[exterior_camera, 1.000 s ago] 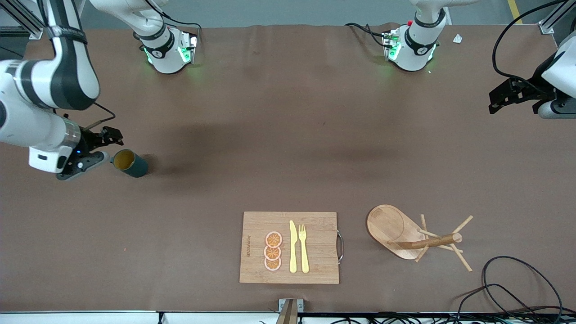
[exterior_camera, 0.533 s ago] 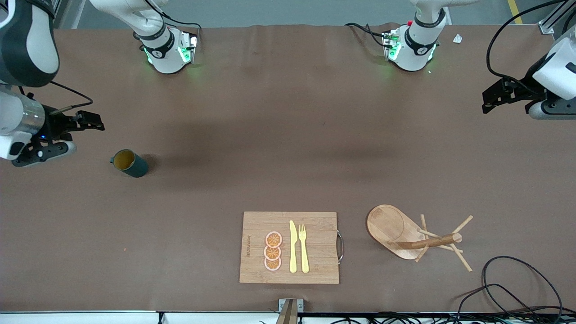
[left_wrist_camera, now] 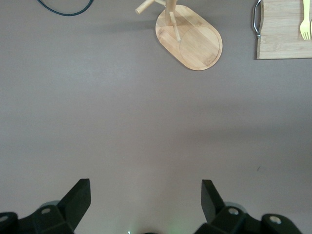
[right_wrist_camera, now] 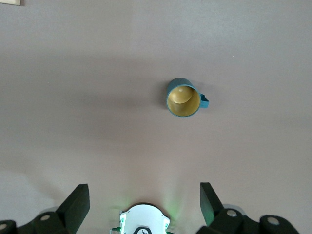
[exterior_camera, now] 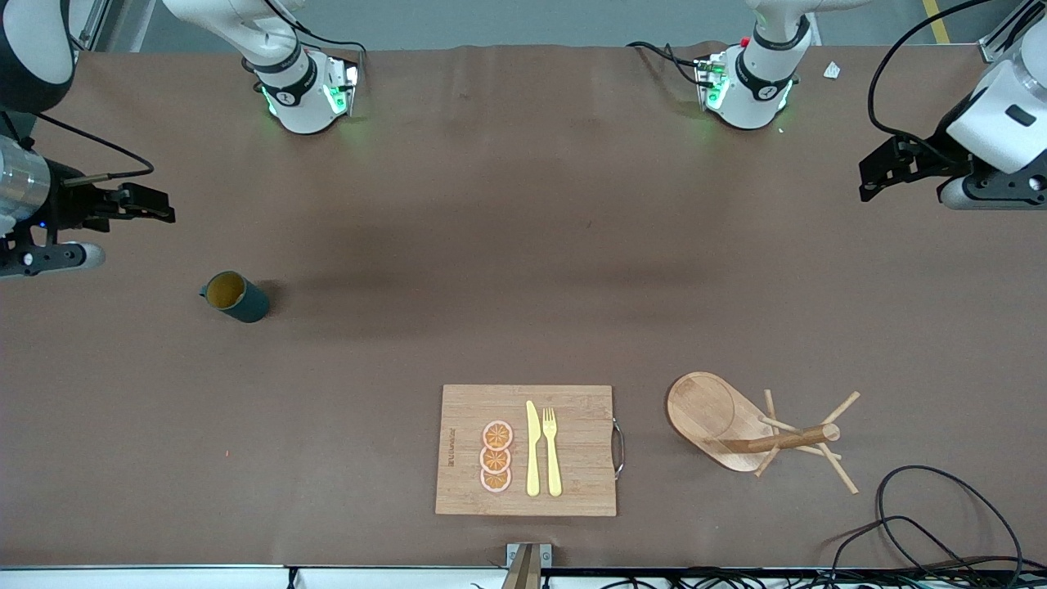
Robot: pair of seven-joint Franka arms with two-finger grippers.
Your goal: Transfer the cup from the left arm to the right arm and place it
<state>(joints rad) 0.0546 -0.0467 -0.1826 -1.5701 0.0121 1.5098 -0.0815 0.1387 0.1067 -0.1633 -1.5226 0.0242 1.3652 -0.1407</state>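
Note:
The cup (exterior_camera: 235, 297), dark teal with a tan inside, stands upright on the brown table toward the right arm's end, its handle turned toward that end. It also shows in the right wrist view (right_wrist_camera: 184, 98). My right gripper (exterior_camera: 159, 206) is open and empty, raised over the table near that end and apart from the cup; its jaws stand wide in its wrist view (right_wrist_camera: 145, 195). My left gripper (exterior_camera: 871, 176) is open and empty, up over the left arm's end of the table, with bare table between its jaws (left_wrist_camera: 146, 195).
A wooden cutting board (exterior_camera: 458, 409) with a yellow knife (exterior_camera: 532, 450), fork (exterior_camera: 552, 450) and orange slices (exterior_camera: 496, 456) lies near the front edge. A wooden peg rack (exterior_camera: 761, 433) stands beside it and shows in the left wrist view (left_wrist_camera: 190, 36). Black cables (exterior_camera: 941, 523) lie at the front corner.
My right gripper has drawn away from the cup, rising and moving toward the table's end. My left gripper has shifted a little toward the table's middle. The cup has stayed put.

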